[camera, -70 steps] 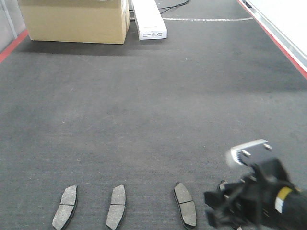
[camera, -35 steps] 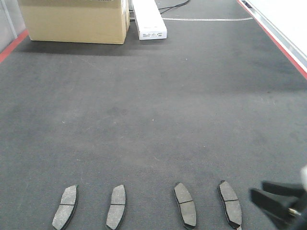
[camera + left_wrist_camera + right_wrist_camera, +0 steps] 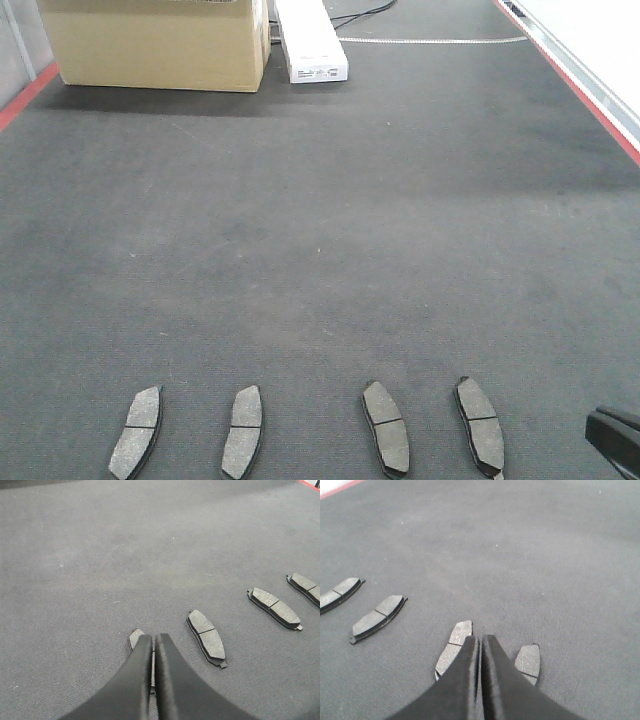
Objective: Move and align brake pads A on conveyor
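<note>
The four brake pads A sit flat on the conveyor (image 3: 320, 250) in a rough row near the front edge of the front view: far-left pad (image 3: 136, 432), next pad (image 3: 242, 431), third pad (image 3: 386, 427), far-right pad (image 3: 480, 425). Left two lean slightly one way, right two the other; all apart from each other, w/ a wider gap between the 2nd and 3rd. Each shows a thin groove across its middle and a dark backing edge.

My left gripper (image 3: 153, 647) is pressed closed, fingers touching, nothing between them; it hangs over one pad, whose tip peeks out at my finger's left side. My right gripper (image 3: 480, 647) is likewise clamped closed on nothing, above the belt btwn two pads. In the front view only a dark bit of my right arm (image 3: 615, 437) shows at the lower right corner, apart from the far-right pad.

At the belt's far end: a cardboard box (image 3: 155, 42) and a white box (image 3: 310, 42) just beside it. Red strips (image 3: 570, 80) run along the belt's sides.
</note>
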